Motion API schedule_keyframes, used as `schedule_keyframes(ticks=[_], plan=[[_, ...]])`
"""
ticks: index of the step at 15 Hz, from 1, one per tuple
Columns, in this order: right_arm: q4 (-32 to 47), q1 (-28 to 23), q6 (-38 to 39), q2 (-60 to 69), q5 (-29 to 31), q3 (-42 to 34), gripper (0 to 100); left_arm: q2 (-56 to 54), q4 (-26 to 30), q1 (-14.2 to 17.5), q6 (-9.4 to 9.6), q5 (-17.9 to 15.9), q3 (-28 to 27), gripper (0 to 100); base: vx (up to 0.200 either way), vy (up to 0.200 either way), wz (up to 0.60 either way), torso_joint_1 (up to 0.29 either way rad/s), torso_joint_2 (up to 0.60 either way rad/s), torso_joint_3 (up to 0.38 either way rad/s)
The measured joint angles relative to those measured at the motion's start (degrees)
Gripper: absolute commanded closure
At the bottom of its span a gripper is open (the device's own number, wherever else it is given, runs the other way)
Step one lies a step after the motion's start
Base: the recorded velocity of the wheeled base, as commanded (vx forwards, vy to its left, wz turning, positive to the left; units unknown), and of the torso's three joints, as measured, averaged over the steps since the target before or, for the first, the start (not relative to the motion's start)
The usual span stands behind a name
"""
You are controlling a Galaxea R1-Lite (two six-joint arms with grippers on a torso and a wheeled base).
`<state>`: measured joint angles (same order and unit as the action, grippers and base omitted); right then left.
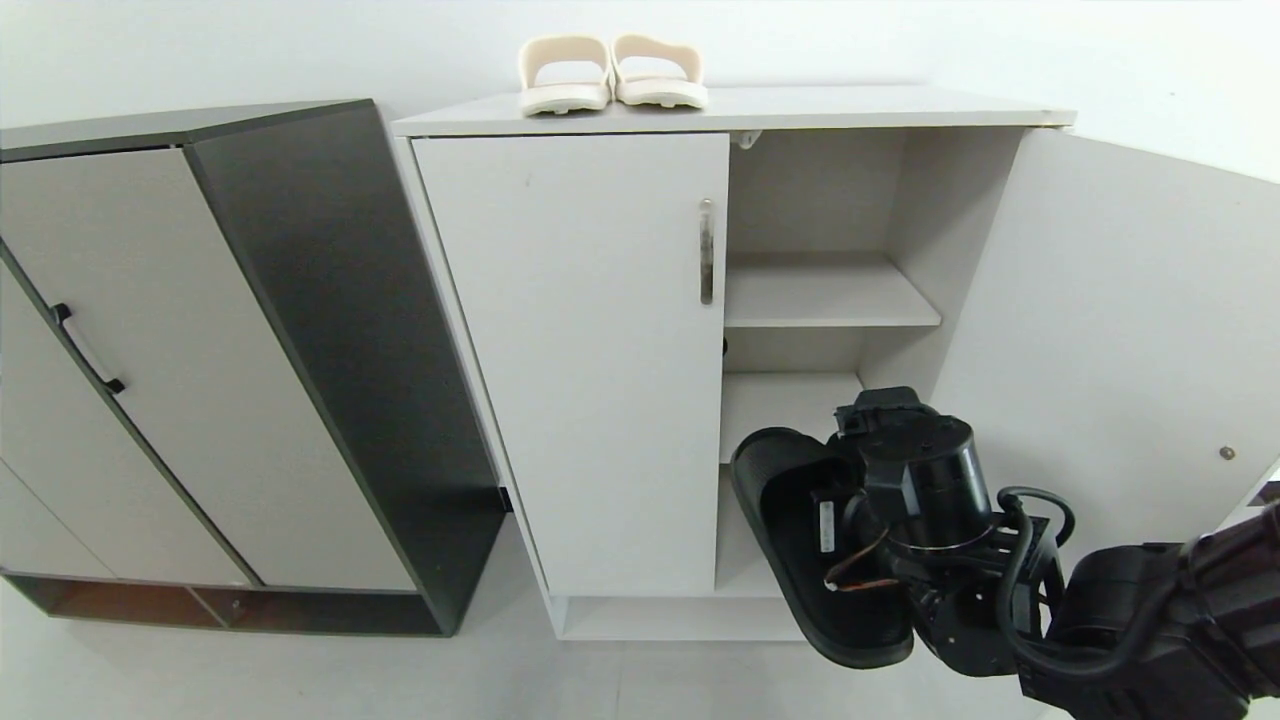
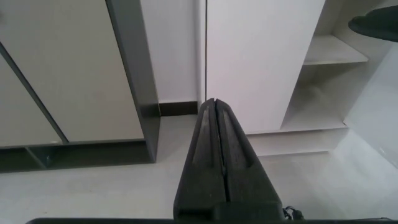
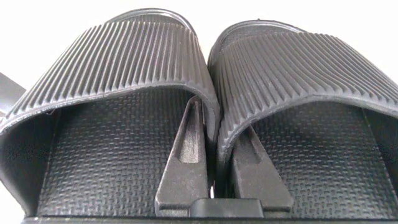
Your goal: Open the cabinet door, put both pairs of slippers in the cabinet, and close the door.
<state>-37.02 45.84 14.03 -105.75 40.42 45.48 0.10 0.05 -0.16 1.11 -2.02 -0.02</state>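
Observation:
A white cabinet (image 1: 570, 350) has its right door (image 1: 1120, 320) swung open and its left door shut. A beige pair of slippers (image 1: 612, 75) rests on the cabinet top. My right gripper (image 3: 217, 134) is shut on the black pair of slippers (image 3: 124, 81), pinching the two inner sides together. The black slippers (image 1: 800, 530) hang tilted in front of the open lower compartment (image 1: 785, 400), near the floor. My left gripper (image 2: 215, 102) is shut and holds nothing; it is low over the floor, facing the cabinets. A black slipper's edge (image 2: 376, 22) shows there too.
A dark grey cabinet (image 1: 300, 330) with pale doors stands right beside the white one, on its left. Inside the open half, an upper shelf (image 1: 820, 295) is bare. Bare floor (image 2: 93, 193) lies in front of both cabinets.

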Motion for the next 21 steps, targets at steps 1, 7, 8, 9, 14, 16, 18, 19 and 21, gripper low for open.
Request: schedule_keyframes(ticks=[1, 7, 8, 9, 14, 16, 18, 19, 21], plan=[[-0.33, 0.00, -0.02, -0.06, 0.02, 0.11, 100, -0.10, 0.00, 0.00, -0.05, 0.00, 0.02, 100, 0.000, 0.000, 0.00, 0.000, 0.00, 0.000], [-2.83, 0.13, -0.16, -0.85, -0.02, 0.24, 100, -0.26, 0.13, -0.05, 0.01, 0.02, 0.05, 100, 0.000, -0.167, 0.00, 0.003, 0.00, 0.002], [-3.51, -0.06, -0.16, -1.06, 0.02, 0.21, 100, -0.26, -0.02, 0.05, -0.02, -0.02, 0.00, 100, 0.000, -0.200, 0.00, 0.002, 0.00, 0.002], [-4.22, 0.05, -0.13, -1.35, -0.09, 0.21, 100, -0.26, 0.06, -0.02, -0.05, 0.02, 0.02, 100, 0.000, 0.000, 0.00, 0.000, 0.00, 0.000], [-7.36, 0.05, -0.07, -4.12, -0.17, 0.35, 100, -0.26, 0.06, -0.05, -0.13, 0.02, 0.02, 100, 0.000, 0.000, 0.00, 0.000, 0.00, 0.000], [-8.22, -0.45, -0.05, -5.19, 0.06, 0.33, 100, -0.23, 0.05, 0.00, -0.13, 0.02, 0.02, 100, 0.000, 0.000, 0.00, 0.000, 0.00, 0.000], [-8.52, -0.55, -0.05, -6.02, -0.05, 0.35, 100, -0.23, 0.05, -0.02, -0.16, 0.02, 0.02, 100, 0.000, 0.000, 0.00, 0.000, 0.00, 0.000], [-8.52, -1.33, 0.00, -6.31, -0.06, 0.40, 100, -0.23, 0.06, -0.05, -0.16, 0.02, 0.02, 100, 0.000, 0.000, 0.00, 0.000, 0.00, 0.000], [-8.72, -2.82, 0.11, -7.06, -0.13, 0.82, 100, -0.21, 0.02, -0.02, -0.16, 0.02, 0.02, 100, 0.000, 0.000, 0.00, 0.000, 0.00, 0.000]])
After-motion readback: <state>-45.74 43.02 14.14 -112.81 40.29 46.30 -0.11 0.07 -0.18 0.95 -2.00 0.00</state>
